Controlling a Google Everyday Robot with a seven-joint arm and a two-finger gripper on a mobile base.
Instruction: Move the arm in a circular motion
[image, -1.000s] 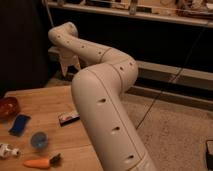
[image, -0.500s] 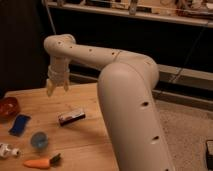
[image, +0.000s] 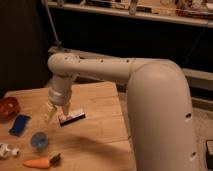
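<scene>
My large off-white arm (image: 150, 95) fills the right side of the camera view and reaches left across the wooden table (image: 95, 135). Its wrist bends down at a rounded joint (image: 64, 65). The narrow white gripper (image: 54, 112) hangs over the table's middle, just left of a small dark bar-shaped packet (image: 71, 117) and well above the tabletop. It holds nothing that I can see.
On the table's left lie a red-brown bowl (image: 8, 108), a blue flat packet (image: 19, 124), a blue round cup (image: 39, 140), a white object (image: 7, 150) and an orange carrot (image: 41, 162). A shelf (image: 150, 17) runs along the dark back wall.
The arm has swung nearer; the gripper moved towards the dark packet. The big elbow segment now covers more of the right side.
</scene>
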